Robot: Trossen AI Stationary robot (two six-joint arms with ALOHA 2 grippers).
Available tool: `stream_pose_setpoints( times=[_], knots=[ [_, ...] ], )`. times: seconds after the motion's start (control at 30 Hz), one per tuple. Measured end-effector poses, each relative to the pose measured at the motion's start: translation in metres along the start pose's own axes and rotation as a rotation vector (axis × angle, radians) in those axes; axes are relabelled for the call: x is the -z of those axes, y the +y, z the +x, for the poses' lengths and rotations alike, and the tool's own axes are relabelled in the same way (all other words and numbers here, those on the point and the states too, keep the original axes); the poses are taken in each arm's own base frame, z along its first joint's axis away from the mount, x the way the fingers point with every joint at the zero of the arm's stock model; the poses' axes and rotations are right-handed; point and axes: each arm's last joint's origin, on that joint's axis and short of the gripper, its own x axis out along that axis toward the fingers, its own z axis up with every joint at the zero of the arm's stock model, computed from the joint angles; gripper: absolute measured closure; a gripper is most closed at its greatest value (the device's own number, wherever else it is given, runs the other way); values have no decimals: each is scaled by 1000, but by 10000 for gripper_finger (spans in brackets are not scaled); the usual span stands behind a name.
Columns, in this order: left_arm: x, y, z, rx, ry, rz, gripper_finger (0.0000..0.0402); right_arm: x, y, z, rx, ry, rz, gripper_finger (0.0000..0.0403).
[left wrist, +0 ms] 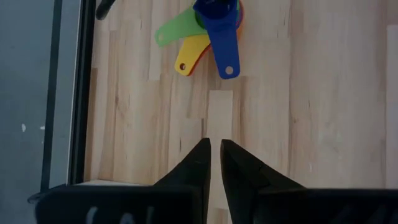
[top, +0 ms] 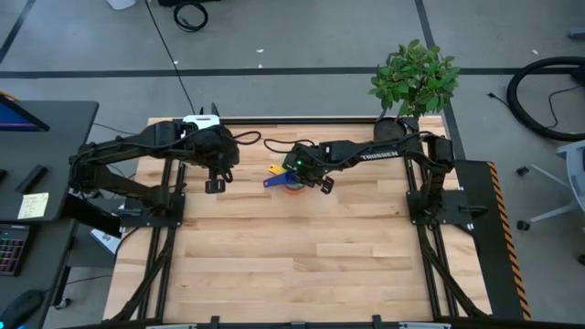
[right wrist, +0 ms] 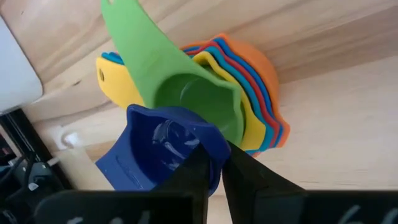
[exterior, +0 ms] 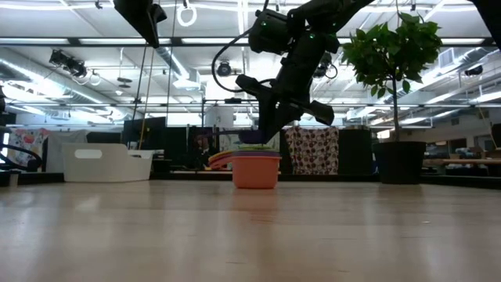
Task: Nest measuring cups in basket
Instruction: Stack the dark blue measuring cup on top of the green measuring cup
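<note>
1. sitting at the back middle of the table [top: 302,265]: a nested stack of measuring cups [top: 292,185], orange cup [exterior: 256,170] outermost, standing on bare wood; the white basket [exterior: 107,162] stands well apart near the left arm at the back edge.
2. right claw [right wrist: 211,163]: directly over the stack, fingers nearly together and pinching the rim of the dark blue cup [right wrist: 163,149], which tilts beside the green cup [right wrist: 186,93] in the top of the stack.
3. right arm: reaches from its post on the right toward the table middle, wrist bent downward onto the stack.
4. left claw [left wrist: 214,162]: fingers almost closed, nothing between them, hanging above the wood near the stack; arm stretched from the left post.
5. both wrist views: green, yellow and dark blue handles fanned out from the stack.
6. right wrist view only: layered rims, yellow, red, light blue, orange.
7. low and high views: potted plant [exterior: 395,86] standing to the right behind the stack.
</note>
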Motion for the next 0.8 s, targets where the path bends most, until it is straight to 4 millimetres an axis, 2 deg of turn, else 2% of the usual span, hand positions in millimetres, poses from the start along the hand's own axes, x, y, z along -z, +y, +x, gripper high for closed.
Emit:
stream_pose_setpoints(
  times=[0.8],
  knots=[
    [0, 0, 0, 0, 1, 1, 359, -1, -1, 0, 13, -12, -53, 356]
  ],
)
